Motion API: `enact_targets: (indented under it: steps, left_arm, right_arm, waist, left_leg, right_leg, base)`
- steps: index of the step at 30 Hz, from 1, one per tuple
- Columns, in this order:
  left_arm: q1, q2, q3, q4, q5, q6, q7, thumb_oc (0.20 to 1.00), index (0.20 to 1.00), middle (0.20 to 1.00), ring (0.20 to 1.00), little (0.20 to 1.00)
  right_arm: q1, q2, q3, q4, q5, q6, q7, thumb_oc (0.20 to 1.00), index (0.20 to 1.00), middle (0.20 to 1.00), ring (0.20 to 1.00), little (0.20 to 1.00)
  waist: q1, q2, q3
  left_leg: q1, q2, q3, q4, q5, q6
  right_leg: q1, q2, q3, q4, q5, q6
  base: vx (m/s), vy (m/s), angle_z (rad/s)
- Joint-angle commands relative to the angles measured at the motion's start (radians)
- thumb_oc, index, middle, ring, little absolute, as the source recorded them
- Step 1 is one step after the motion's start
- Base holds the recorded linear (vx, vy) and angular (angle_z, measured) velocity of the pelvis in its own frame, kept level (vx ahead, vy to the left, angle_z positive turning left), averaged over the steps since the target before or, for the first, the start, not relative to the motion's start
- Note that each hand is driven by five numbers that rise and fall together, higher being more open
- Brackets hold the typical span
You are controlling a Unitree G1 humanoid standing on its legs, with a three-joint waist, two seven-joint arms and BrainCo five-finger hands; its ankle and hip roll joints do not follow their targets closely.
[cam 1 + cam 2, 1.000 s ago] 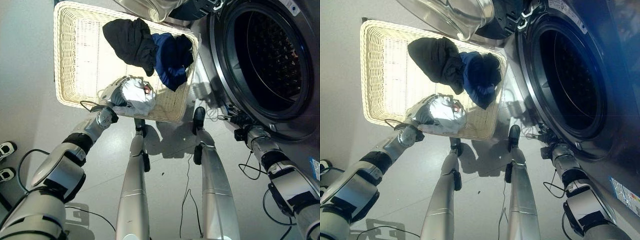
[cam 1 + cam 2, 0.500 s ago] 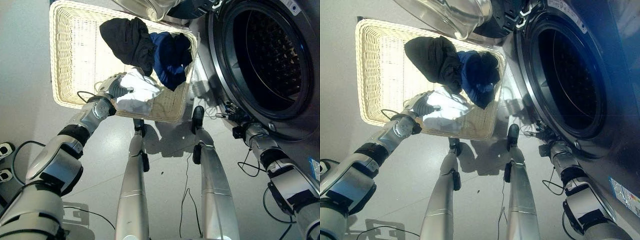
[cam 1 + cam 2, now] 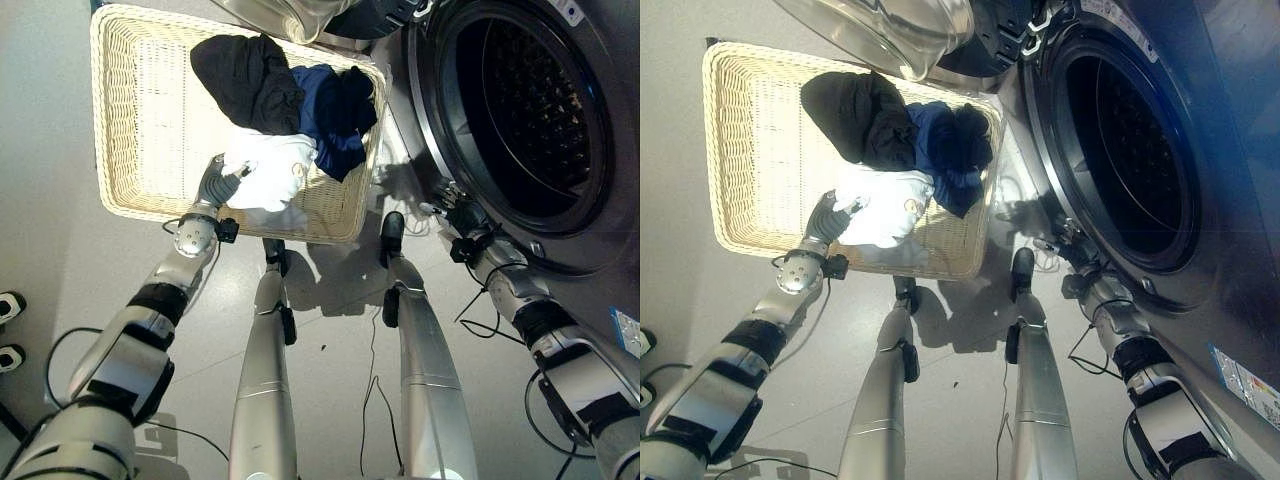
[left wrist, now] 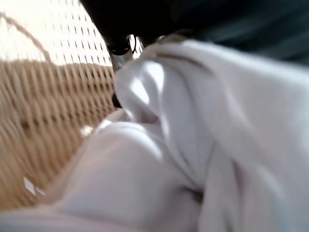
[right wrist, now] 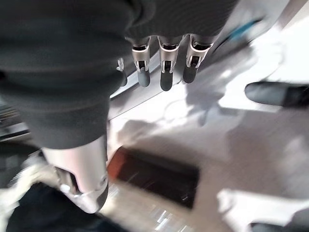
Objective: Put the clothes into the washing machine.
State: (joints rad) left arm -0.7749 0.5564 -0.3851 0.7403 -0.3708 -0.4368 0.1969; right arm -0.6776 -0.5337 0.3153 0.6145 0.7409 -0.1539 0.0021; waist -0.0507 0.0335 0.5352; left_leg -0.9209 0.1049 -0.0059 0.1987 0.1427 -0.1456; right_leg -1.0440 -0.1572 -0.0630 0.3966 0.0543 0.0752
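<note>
Left eye view first: the wicker basket (image 3: 130, 120) sits on the floor to the left of the washing machine (image 3: 520, 120), whose door is open. Inside the basket, at the end nearest the machine, are a black garment (image 3: 245, 80), a blue garment (image 3: 335, 115) and a white garment (image 3: 265, 180). The left hand (image 3: 215, 180) is right at the white garment's left edge, touching it, so the cloth lies just past the hand toward the drum. The drum itself is well off to the right, so as I read it the next move is a lift and a short move rightward to hand the cloth to the right hand. The right hand (image 3: 455, 215) hangs by the lower lip of the machine opening, nearer the drum but holding nothing.

Right eye view: same layout, white garment bunched against the left hand, dark clothes just beyond it.

Left wrist view: white cloth up close, basket weave behind it, dark cloth past it. The hand's fingers are buried in the folds, and it has a hold.

Right wrist view: the right hand's fingers (image 5: 165, 72) hang straight and relaxed, empty, above the floor by the machine.
</note>
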Motion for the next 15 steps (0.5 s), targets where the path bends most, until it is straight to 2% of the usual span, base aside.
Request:
enact_targets:
  steps: [1, 4, 9, 11, 15]
  left_arm:
    - [-0.018, -0.024, 0.063, -0.098, -0.019, -0.15, -0.008, 0.2, 0.2, 0.2, 0.2, 0.2]
    - [0.017, -0.065, 0.075, -0.193, 0.003, -0.176, -0.047, 0.2, 0.2, 0.2, 0.2, 0.2]
    - [0.062, -0.065, 0.074, -0.346, 0.046, -0.204, -0.074, 0.2, 0.2, 0.2, 0.2, 0.2]
    - [0.072, -0.063, 0.063, -0.428, 0.118, -0.193, -0.057, 0.2, 0.2, 0.2, 0.2, 0.2]
    - [0.062, -0.042, 0.047, -0.526, 0.323, -0.182, 0.048, 0.2, 0.2, 0.2, 0.2, 0.2]
  right_arm:
    - [0.048, 0.027, -0.021, -0.114, 0.036, -0.057, 0.001, 1.0, 1.0, 1.0, 1.0, 1.0]
    - [0.073, 0.049, -0.025, -0.223, 0.034, -0.051, 0.006, 1.0, 1.0, 1.0, 1.0, 1.0]
    - [0.119, 0.06, -0.026, -0.381, 0.05, -0.027, 0.044, 1.0, 1.0, 1.0, 1.0, 1.0]
    - [0.138, 0.076, -0.02, -0.454, 0.042, -0.02, 0.06, 1.0, 1.0, 1.0, 1.0, 1.0]
    - [0.142, 0.092, -0.005, -0.554, 0.059, 0.013, 0.096, 1.0, 1.0, 1.0, 1.0, 1.0]
  waist:
    - [0.034, -0.04, -0.015]
    - [0.04, -0.04, -0.015]
    - [0.042, -0.039, -0.015]
    - [0.044, -0.039, -0.015]
    - [0.05, -0.038, -0.015]
  left_leg:
    - [-0.04, -0.094, -0.049, 0.106, -0.07, 0.043]
    - [-0.037, -0.098, -0.055, 0.101, -0.068, 0.047]
    - [-0.033, -0.1, -0.057, 0.098, -0.068, 0.054]
    - [-0.036, -0.104, -0.059, 0.102, -0.068, 0.058]
    - [-0.038, -0.113, -0.067, 0.108, -0.068, 0.066]
  right_leg:
    - [0.024, 0.046, -0.042, -0.048, 0.062, 0.065]
    - [0.028, 0.039, -0.05, -0.048, 0.061, 0.067]
    - [0.029, 0.034, -0.056, -0.042, 0.058, 0.068]
    - [0.027, 0.03, -0.061, -0.037, 0.057, 0.067]
    - [0.026, 0.026, -0.066, -0.03, 0.055, 0.068]
  base:
    - [0.0, -0.033, 0.01]
    - [0.0, 0.0, 0.0]
    - [0.0, 0.0, 0.0]
    - [0.0, 0.0, 0.0]
    - [0.03, -0.029, 0.04]
